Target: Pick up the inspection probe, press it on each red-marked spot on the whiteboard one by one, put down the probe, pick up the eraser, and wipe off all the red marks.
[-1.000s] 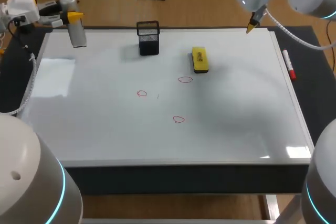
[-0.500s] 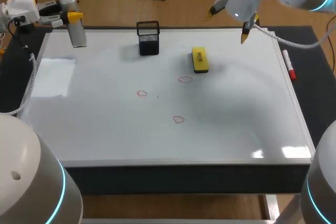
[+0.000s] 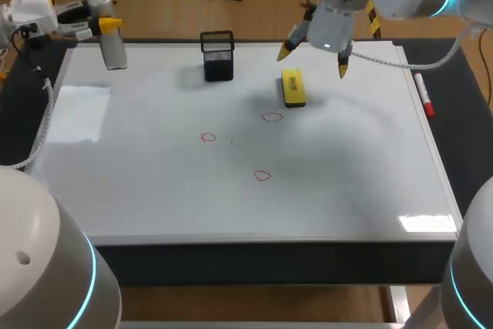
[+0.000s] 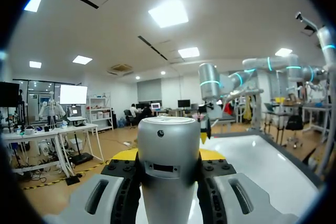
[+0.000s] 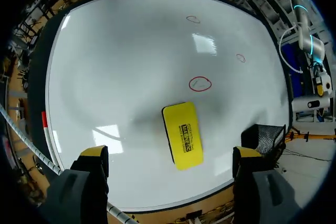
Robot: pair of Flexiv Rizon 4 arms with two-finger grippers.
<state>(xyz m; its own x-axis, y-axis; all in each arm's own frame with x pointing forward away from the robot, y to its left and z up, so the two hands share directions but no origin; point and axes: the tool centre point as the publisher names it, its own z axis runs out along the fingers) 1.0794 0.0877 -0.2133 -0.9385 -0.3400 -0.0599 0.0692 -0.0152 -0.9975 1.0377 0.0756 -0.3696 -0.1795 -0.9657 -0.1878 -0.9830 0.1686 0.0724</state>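
Head view: my right tool (image 3: 313,62), fingers spread and empty, has swung in from the far corner to hover over the eraser (image 3: 293,87); three red marks (image 3: 271,117) remain on the whiteboard (image 3: 347,175). Left wrist view: my left tool (image 4: 168,156) clamps the probe (image 4: 168,135). Right wrist view: the eraser lies below my parted fingers, so grasping it looks next.

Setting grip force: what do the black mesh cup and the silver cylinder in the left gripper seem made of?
The black square mesh cup looks like dark-coated wire mesh: its walls are a see-through grid. The silver cylindrical probe looks like satin metal, possibly coated plastic: even grey sheen.
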